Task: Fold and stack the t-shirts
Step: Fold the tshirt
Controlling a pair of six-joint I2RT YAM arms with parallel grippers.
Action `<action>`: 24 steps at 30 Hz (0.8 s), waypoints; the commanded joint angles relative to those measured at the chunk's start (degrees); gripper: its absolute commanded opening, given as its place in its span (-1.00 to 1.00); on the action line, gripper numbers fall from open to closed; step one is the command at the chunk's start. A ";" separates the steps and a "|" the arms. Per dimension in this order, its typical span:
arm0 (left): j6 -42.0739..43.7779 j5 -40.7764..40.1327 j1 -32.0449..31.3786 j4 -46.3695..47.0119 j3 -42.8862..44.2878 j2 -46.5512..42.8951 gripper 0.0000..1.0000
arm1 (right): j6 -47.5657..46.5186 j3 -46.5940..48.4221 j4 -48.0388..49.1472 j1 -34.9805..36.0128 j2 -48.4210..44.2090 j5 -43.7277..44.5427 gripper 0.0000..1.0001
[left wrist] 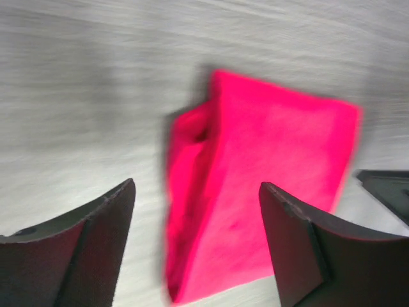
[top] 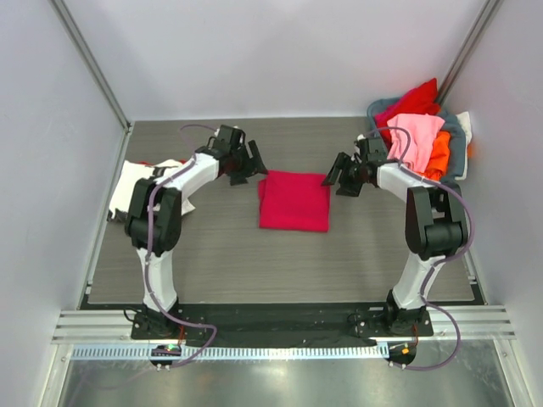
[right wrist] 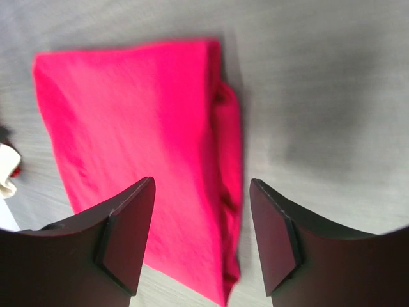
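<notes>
Top external, left to right: white tee (top: 136, 182) at the left edge of the bench (top: 212, 263), partly hidden by the arm; probably the stack site. Left hand (top: 249, 165) hovers just beside crimson tee (top: 294, 201), fingers apart, gripping nothing. Crimson tee lies flat mid-bench, folded to a rectangle, a spot both arms can reach. Right hand (top: 341, 178) at its other side, likewise spread and empty. Basket (top: 459, 146) far right holds loose tees (top: 420, 136), seemingly the unfolded supply.
</notes>
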 commanded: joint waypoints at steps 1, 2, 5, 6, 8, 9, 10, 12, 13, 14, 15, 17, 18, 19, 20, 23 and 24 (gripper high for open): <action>7.25 -13.08 0.27 -6.47 -3.70 -8.37 0.60 | -0.14 -5.85 3.82 -0.24 -6.57 1.28 0.32; 7.89 -16.33 0.18 -7.36 -4.68 -10.65 0.68 | 0.38 -7.27 4.70 -0.15 -7.37 1.72 0.30; 9.82 -28.29 0.44 -11.06 -7.76 -12.77 0.81 | 1.88 -12.72 8.40 -0.06 -10.62 1.64 0.28; 10.00 -31.37 0.53 -12.02 -7.85 -12.60 0.81 | 1.97 -13.61 8.84 -0.06 -11.24 2.16 0.28; 11.13 -39.80 0.80 -16.85 -6.28 -10.77 0.77 | 2.50 -16.07 9.63 -0.06 -12.82 2.52 0.27; 11.49 -42.88 0.88 -20.52 -5.49 -9.63 0.73 | 2.67 -16.95 9.98 -0.06 -13.35 2.52 0.26; 11.58 -49.52 0.80 -22.47 -4.17 -8.66 0.70 | 3.02 -18.43 10.85 -0.06 -13.88 2.52 0.26; 11.85 -54.84 0.80 -26.77 -1.62 -5.59 0.61 | 3.02 -19.59 11.48 0.03 -15.02 2.43 0.25; 12.02 -56.95 0.80 -27.49 -1.18 -4.79 0.59 | 2.94 -20.37 11.65 0.03 -15.11 2.60 0.25; 12.72 -59.41 0.80 -28.02 -0.48 -3.82 0.56 | 2.76 -20.64 11.65 0.03 -15.29 2.69 0.25; 12.90 -60.65 0.88 -28.98 -0.21 -2.68 0.50 | 2.76 -21.17 11.65 0.03 -15.55 2.69 0.25; 13.43 -62.06 0.97 -29.61 0.06 -1.71 0.42 | 2.94 -21.52 11.83 -0.06 -15.64 2.60 0.25; 14.13 -61.90 0.97 -29.78 0.15 -1.27 0.27 | 3.02 -21.79 12.00 0.03 -15.73 2.52 0.24; 14.57 -61.37 0.89 -29.79 -0.03 -0.66 0.18 | 3.11 -22.05 12.27 0.03 -15.73 2.52 0.25; 14.66 -60.58 0.88 -29.79 -0.20 -0.48 0.12 | 3.29 -22.14 12.44 0.03 -15.73 2.52 0.24; 14.66 -60.31 0.88 -29.79 -1.96 -0.12 0.09 | 3.46 -22.23 12.88 0.03 -15.47 2.60 0.24; 14.66 -59.18 0.88 -29.26 -2.75 -0.21 0.04 | 3.55 -22.23 12.89 0.03 -15.38 2.60 0.24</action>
